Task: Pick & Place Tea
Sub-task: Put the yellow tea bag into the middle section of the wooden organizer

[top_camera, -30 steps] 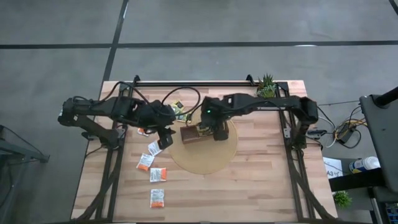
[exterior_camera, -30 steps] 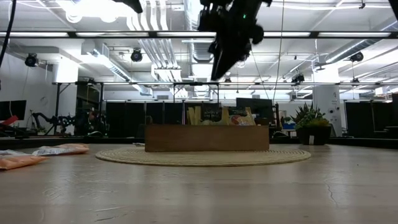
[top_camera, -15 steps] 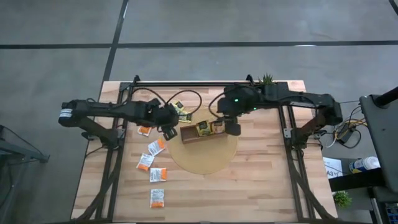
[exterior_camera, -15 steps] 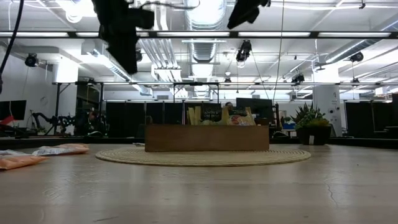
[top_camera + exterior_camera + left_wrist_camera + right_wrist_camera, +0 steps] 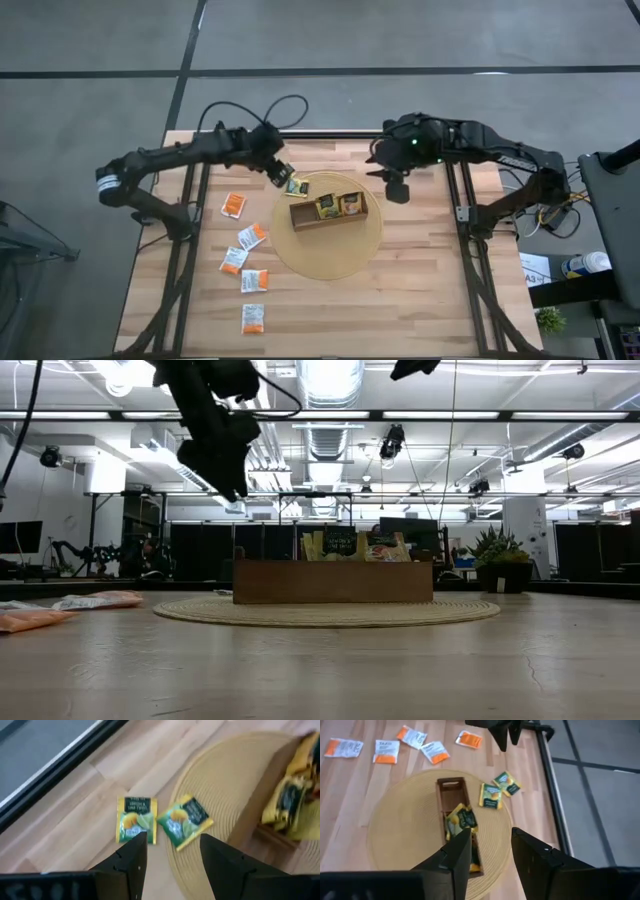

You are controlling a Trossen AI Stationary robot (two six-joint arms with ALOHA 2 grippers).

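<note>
Two green sachets [image 5: 134,819] lie at the mat's [image 5: 330,260] eleven o'clock edge, beneath the left gripper [image 5: 169,851], open and empty. Right gripper [image 5: 489,851], at two o'clock, likewise open, empty.

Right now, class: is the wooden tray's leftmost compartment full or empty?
Empty: in the high view the tray shows bare wood at that end; sachets fill the other compartments.

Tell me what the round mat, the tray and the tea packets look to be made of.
The round mat: likely woven straw or similar fibre, matte tan, with ribbed concentric rings in the left wrist view.
The tray: looks like wood, dark brown with a dull finish and straight flat walls.
The tea packets: probably printed paper or thin foil, flat, with crimped edges and a slight sheen; which one is unclear.
</note>
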